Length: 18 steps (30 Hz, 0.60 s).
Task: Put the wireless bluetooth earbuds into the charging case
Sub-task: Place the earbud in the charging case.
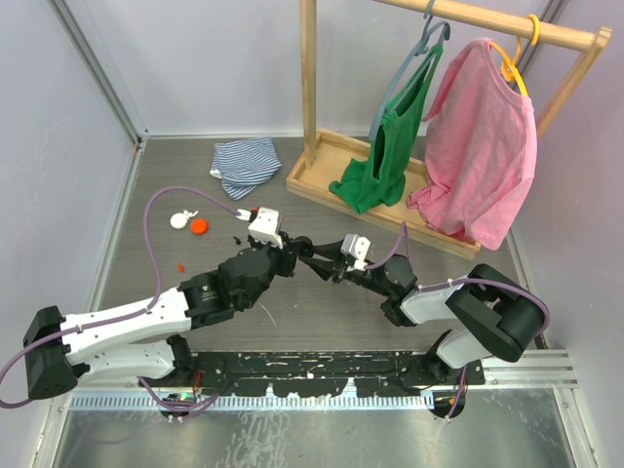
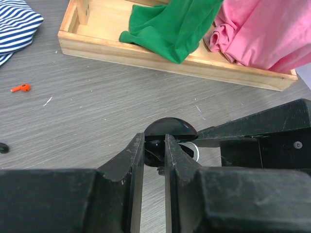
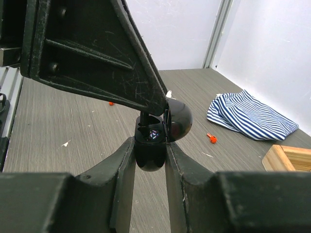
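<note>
Our right gripper pinches the open black charging case. Our left gripper, closed on a small dark piece, maybe 1 earbud, meets the case from the side. An orange earbud lies apart on the table, on the left arm's side.

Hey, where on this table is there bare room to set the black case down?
Bare tabletop lies between the black case and the wooden tray, and in the far left corner beside the striped cloth. Left of the case is crowded: a white case, an orange case and an orange earbud lie scattered there.
</note>
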Tool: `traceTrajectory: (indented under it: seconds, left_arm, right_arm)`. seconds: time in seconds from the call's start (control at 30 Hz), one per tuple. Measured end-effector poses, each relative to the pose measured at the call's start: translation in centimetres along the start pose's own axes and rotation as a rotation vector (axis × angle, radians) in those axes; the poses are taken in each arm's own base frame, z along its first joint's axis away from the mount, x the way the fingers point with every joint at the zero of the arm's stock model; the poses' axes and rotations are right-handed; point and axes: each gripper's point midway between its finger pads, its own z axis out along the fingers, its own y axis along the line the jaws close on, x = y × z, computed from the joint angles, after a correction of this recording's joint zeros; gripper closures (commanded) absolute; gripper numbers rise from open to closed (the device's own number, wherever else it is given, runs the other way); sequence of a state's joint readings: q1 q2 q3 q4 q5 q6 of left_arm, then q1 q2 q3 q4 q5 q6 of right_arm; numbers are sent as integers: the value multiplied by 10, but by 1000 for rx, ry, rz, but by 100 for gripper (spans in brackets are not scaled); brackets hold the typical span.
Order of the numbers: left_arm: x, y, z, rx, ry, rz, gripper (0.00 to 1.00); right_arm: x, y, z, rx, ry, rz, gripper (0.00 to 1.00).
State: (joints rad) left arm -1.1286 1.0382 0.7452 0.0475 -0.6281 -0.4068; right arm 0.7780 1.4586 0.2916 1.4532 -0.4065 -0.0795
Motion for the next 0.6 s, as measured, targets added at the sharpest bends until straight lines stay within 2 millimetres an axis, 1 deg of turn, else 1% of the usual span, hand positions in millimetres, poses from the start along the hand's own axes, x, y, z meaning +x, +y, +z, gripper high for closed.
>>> traceTrajectory:
  seconds: [0.17, 0.43, 0.6]
  left_arm:
    - [3, 0, 1, -2, 7, 9, 77]
    - [12, 0, 4, -15, 32, 4, 60]
    - [14, 1, 3, -24, 47, -5, 52]
  right_arm:
    - [1, 0, -1, 2, 3, 3, 99]
    - [4, 0, -3, 9, 12, 8, 99]
    - [4, -2, -3, 18, 14, 8, 99]
